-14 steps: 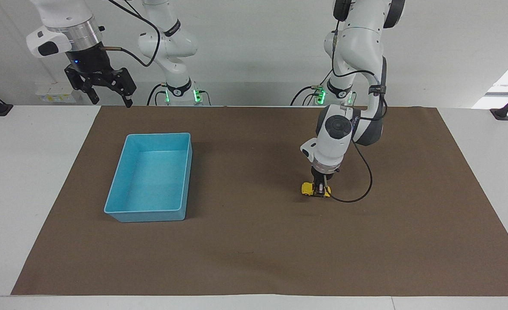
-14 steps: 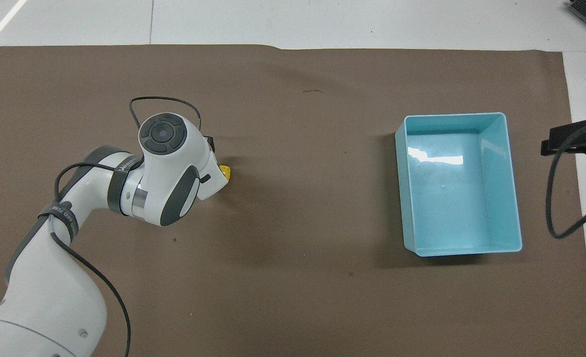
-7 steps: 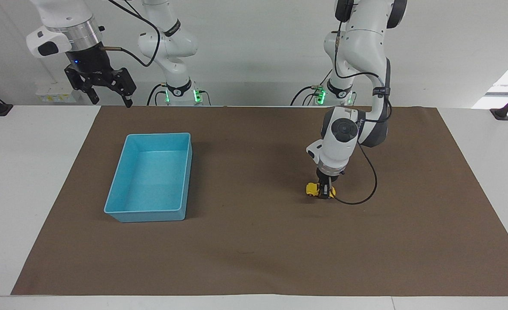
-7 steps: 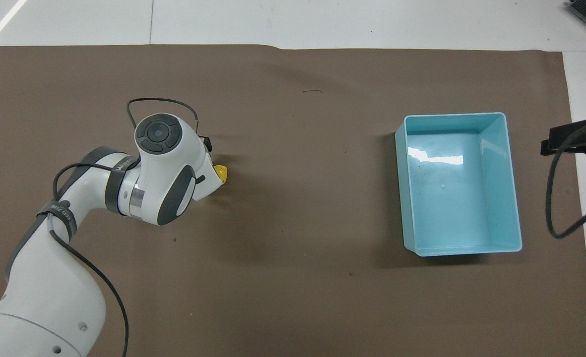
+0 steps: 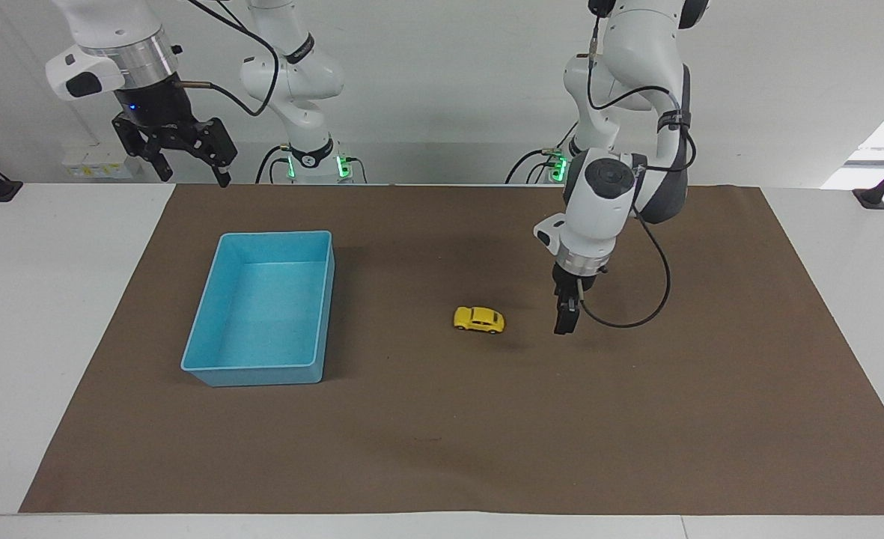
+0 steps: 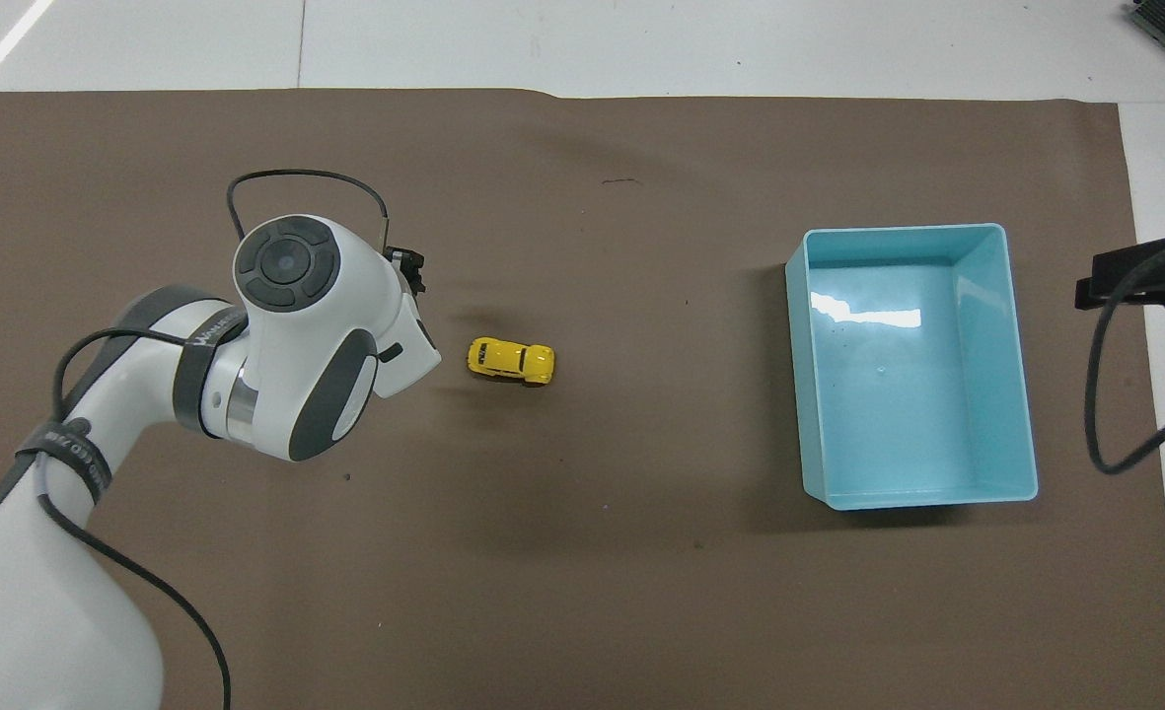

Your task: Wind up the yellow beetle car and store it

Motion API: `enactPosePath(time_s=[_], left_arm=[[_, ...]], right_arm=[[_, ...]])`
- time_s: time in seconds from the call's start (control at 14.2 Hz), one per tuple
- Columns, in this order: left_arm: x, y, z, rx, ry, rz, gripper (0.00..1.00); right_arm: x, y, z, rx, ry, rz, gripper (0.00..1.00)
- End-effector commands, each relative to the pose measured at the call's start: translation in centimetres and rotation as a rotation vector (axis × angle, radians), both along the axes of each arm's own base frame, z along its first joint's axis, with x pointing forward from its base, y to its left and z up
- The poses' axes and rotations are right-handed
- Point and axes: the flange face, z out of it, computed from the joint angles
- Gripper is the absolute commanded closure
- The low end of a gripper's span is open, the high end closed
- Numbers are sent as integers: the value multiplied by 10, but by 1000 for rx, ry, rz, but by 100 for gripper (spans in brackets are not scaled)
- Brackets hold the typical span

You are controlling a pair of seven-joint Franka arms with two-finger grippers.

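On brown mat [image 5: 427, 449]: light-blue bin [image 5: 262, 308], empty. Left gripper [image 5: 566, 318] raised beside car, jaws open, empty. Right gripper [image 5: 180, 150] waiting over table edge, jaws open. Yellow beetle car [image 5: 479, 320] loose between bin and left gripper. Risk: may roll on if wound, upsetting regrasp.

A robotics lab: two white arms [image 5: 621, 112] (cabled) mounted at a brown-papered table [image 5: 442, 419]

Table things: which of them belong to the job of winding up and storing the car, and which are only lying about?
Belong to the job:
- car, on the mat between the bin and the left hand
- bin, holding nothing
- left hand, raised beside the car, holding nothing

Only there:
- mat
- right hand, open, waiting above the table edge
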Motion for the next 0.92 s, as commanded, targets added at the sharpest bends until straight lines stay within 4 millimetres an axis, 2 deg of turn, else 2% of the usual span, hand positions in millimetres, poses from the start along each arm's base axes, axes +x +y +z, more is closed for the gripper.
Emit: enactPosePath(time_s=[0.0, 0.14, 0.28, 0.49, 0.63, 0.85], left_arm=[[-8, 13, 17, 7, 15, 163, 0], [-10, 19, 34, -13, 12, 319, 0], [-13, 27, 61, -56, -15, 506, 0], [-3, 65, 93, -64, 11, 794, 0], [6, 102, 113, -55, 32, 951, 0], [11, 148, 133, -75, 25, 1158, 0]], right_arm=[[-1, -2, 3, 19, -2, -13, 0], [-1, 0, 3, 19, -4, -10, 0], [-1, -1, 3, 19, -2, -11, 0], [-1, 0, 3, 18, -7, -10, 0], [-1, -3, 3, 18, -4, -15, 0], [-1, 0, 3, 19, -4, -10, 0]])
